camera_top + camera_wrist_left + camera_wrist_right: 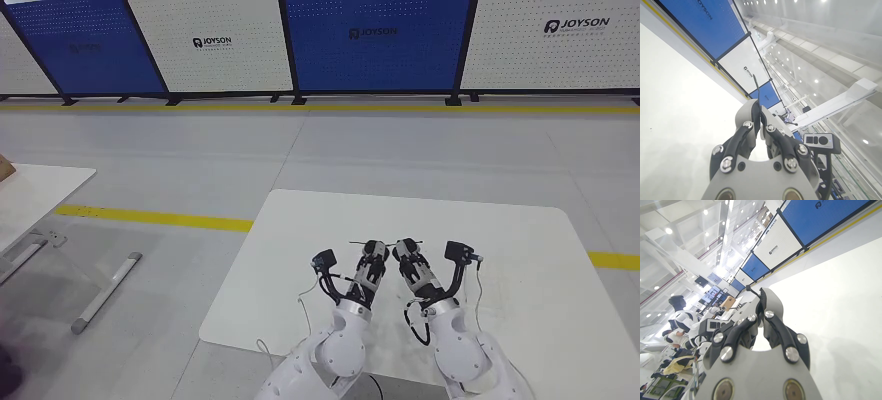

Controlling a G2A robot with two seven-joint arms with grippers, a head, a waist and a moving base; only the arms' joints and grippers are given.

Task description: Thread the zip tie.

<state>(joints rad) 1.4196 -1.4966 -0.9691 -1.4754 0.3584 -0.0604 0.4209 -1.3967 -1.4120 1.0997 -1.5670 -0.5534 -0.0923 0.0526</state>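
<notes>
Both grippers are raised side by side above the middle of the white table [500, 260], fingertips pointing away from the robot. My left gripper [759, 107] is shut on the thin black zip tie [756, 86], whose pointed tail sticks out past the fingertips. My right gripper [761, 298] is shut on the zip tie [751, 291] near its square head, which juts out beyond the fingers. From above, the left gripper [373, 250] and right gripper [407, 248] are almost touching, with short black zip tie ends [357, 242] poking out to the sides. The strap between the two grippers is hidden.
The white table's near-left corner [215, 330] lies left of the arms. Another white table [40, 190] and a metal frame [105, 290] stand on the floor at the left. Blue and white partition panels [380, 45] line the back.
</notes>
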